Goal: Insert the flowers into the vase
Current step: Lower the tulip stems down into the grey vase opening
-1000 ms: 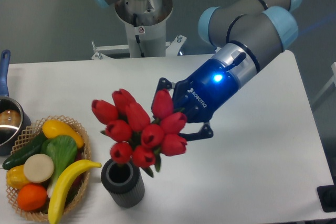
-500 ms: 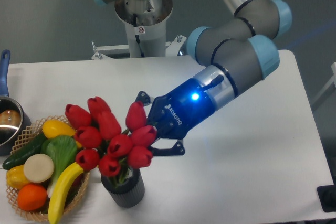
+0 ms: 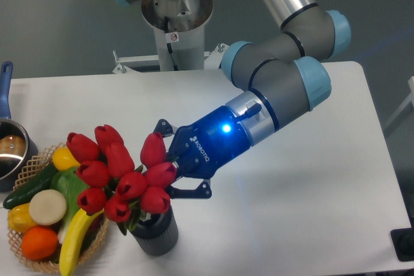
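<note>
The flowers (image 3: 119, 172), a bunch of red tulip buds with green stems, hang tilted to the left over the vase (image 3: 155, 232), a short dark grey ribbed cylinder near the table's front edge. Their stems reach down to the vase's mouth, which the buds mostly hide. My gripper (image 3: 169, 166), blue with black fingers, comes in from the right and is shut on the flowers at the stems, just above the vase. How deep the stems sit inside I cannot see.
A wicker basket (image 3: 35, 260) with a banana (image 3: 76, 237), green vegetables and other fruit stands right next to the vase on its left. A steel pot (image 3: 10, 150) with a blue handle sits at the left edge. The arm's base (image 3: 174, 17) is at the back.
My gripper has carried the flowers left and downward, from right of and above the vase to directly over it, with the stems now at its mouth. The buds now overlap the basket.
</note>
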Action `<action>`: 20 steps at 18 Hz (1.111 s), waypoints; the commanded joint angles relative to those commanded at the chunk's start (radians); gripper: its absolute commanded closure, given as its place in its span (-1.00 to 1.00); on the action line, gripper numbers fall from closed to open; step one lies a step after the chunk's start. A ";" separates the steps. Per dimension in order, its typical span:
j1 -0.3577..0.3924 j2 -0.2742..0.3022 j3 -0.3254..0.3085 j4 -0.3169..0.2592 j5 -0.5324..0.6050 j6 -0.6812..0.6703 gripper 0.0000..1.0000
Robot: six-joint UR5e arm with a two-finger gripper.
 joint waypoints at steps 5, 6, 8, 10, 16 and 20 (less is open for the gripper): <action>-0.001 0.002 -0.060 0.002 0.012 0.003 0.93; -0.003 -0.001 -0.074 0.002 0.015 0.005 0.92; -0.008 -0.008 -0.109 0.002 0.015 0.024 0.92; -0.011 -0.006 -0.139 0.002 0.015 0.060 0.91; -0.024 -0.009 -0.219 0.002 0.021 0.158 0.70; -0.047 -0.017 -0.262 0.002 0.071 0.216 0.41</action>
